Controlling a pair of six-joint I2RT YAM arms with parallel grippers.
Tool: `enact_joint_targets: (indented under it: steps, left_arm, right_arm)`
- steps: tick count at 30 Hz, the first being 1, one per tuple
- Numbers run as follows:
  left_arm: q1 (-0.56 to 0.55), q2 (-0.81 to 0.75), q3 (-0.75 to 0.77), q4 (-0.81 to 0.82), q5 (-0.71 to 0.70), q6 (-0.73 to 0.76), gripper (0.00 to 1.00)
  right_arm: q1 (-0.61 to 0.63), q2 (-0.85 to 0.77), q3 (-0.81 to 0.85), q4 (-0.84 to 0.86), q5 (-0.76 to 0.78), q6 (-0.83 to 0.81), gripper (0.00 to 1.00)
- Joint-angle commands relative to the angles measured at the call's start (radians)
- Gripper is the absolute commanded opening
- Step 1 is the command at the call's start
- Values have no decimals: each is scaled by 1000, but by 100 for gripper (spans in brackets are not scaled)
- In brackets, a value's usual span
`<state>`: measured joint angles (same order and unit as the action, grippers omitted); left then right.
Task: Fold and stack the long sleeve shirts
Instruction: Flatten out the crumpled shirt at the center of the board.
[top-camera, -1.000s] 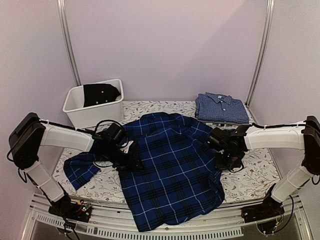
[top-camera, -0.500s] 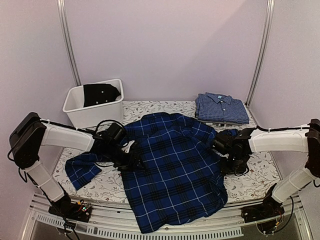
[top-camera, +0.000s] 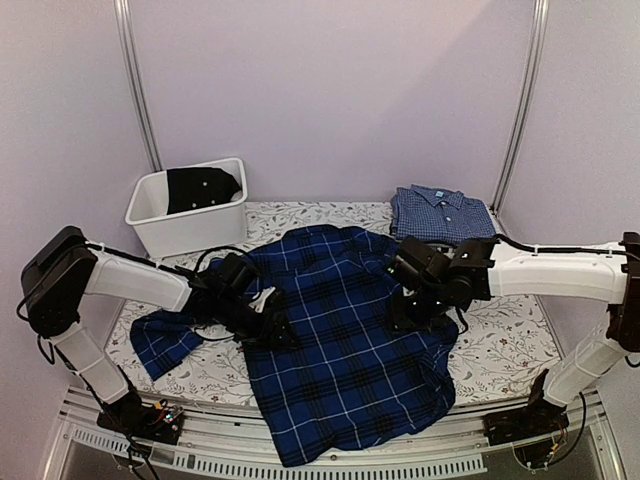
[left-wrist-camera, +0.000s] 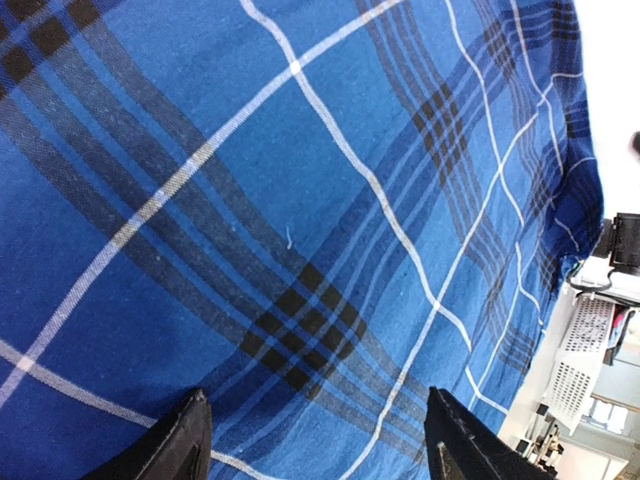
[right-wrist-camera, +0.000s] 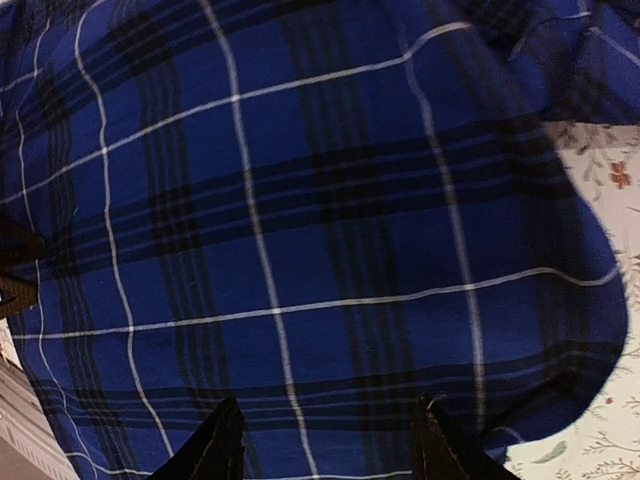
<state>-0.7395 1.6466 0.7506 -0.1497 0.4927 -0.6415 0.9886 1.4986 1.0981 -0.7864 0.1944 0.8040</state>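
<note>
Half the job, as I judge it, is lying undone across the table (top-camera: 505, 352): the plaid shirt (top-camera: 345, 345) is sprawling over the middle of it, collar toward the far side and hem hanging near the front edge, with one sleeve (top-camera: 165, 340) trailing out flat to my left and the cloth rumpling at the near right corner. I am seeing no clean fold in it yet, so I am reckoning that the sleeves, the sides and the final fold are all waiting, and after that the lift onto the pile. The white bin (top-camera: 190, 215) is sitting at the far left with something dark in it, which I am not making out. The checked shirt (top-camera: 443, 215) is resting at the far right corner, right beside the plaid one, folded square with its collar up, and I am taking that as the finished start of the stack. My left pincer (left-wrist-camera: 315, 420) is hovering low over the plaid's left side with its fingers apart and nothing between them; my right pincer (right-wrist-camera: 330, 440) is hanging over the plaid's right side, fingers likewise apart and gripping nothing.
</note>
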Motion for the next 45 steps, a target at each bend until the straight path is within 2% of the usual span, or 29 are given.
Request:
enact_joint_targets:
  steps: [1,4,7,13,18,21,26,29,34,38,45]
  left_arm:
    - [1,10,-89,-36,-26,-22,73]
    - [13,-10,-135,-44,-34,-32,73]
    - [30,-47,-179,-61,-50,-38,73]
    - [65,-85,-216,-90,-70,-45,73]
    - [75,-86,-218,-97,-78,-54,73]
    - [82,-92,-218,-113,-86,-58,73]
    - [88,-122,-219,-144,-116,-58,73]
    - [91,-144,-219,-158,-127,-61,73]
    - [90,-172,-216,-159,-132,-59,73]
    - [92,-190,-200,-176,-147,-51,73]
    - [90,-193,-134,-191,-157,-29,73]
  right_arm:
    - [83,121,-3,160,-139,34,56]
    - [111,166,-31,205,-176,69,55]
    - [119,171,-91,156,-139,123,55]
    - [120,3,-265,8,-59,289,56]
    - [121,-170,-421,15,-92,404,56]
    - [126,-194,-454,50,-118,419,56]
    - [122,-204,-318,-25,0,387,56]
    - [80,-203,-213,-18,55,312,56]
    - [-95,-162,-113,164,72,112,55]
    - [-257,-70,-64,363,3,-36,50]
    - [-407,199,80,518,-132,-158,42]
